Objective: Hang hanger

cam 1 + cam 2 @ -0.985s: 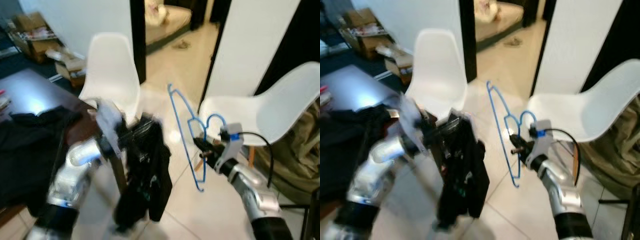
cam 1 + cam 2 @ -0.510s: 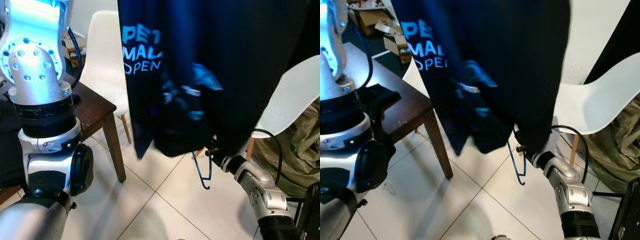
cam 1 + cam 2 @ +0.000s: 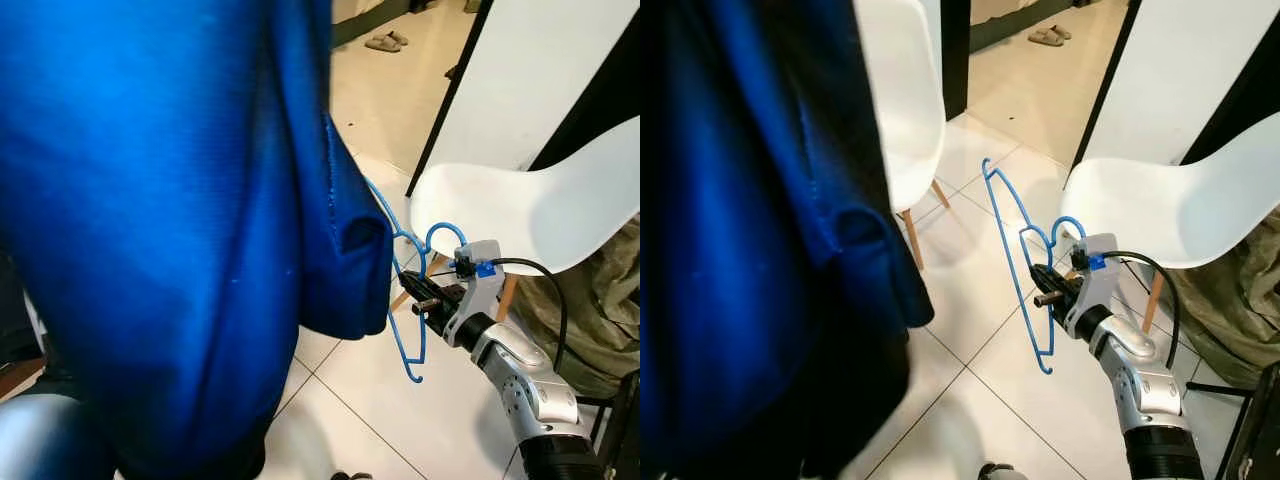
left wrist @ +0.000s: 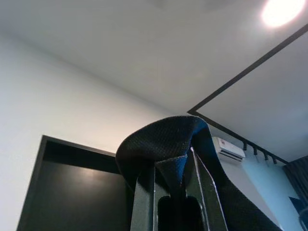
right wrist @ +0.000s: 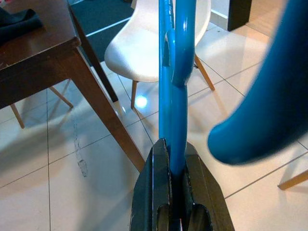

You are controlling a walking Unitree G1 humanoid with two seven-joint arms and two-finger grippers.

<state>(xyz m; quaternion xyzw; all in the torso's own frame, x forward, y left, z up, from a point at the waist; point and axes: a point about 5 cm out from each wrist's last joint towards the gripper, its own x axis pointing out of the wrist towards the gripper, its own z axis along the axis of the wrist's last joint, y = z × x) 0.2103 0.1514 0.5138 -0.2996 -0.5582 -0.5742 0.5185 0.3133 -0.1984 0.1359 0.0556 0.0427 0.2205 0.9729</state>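
A dark blue cloth garment [image 3: 180, 230] hangs close before the head camera on the left, pinched at its top fold between the fingers of the left gripper [image 4: 175, 192], which is raised toward the ceiling. Beside it stands a white moulded plastic chair [image 3: 905, 100]. Further right, the right gripper [image 3: 1045, 290] is clamped on a thin blue wire hanger [image 3: 1015, 265], holding it upright above the tiled floor [image 3: 970, 400]. Behind it sits a second white chair [image 3: 1160, 215].
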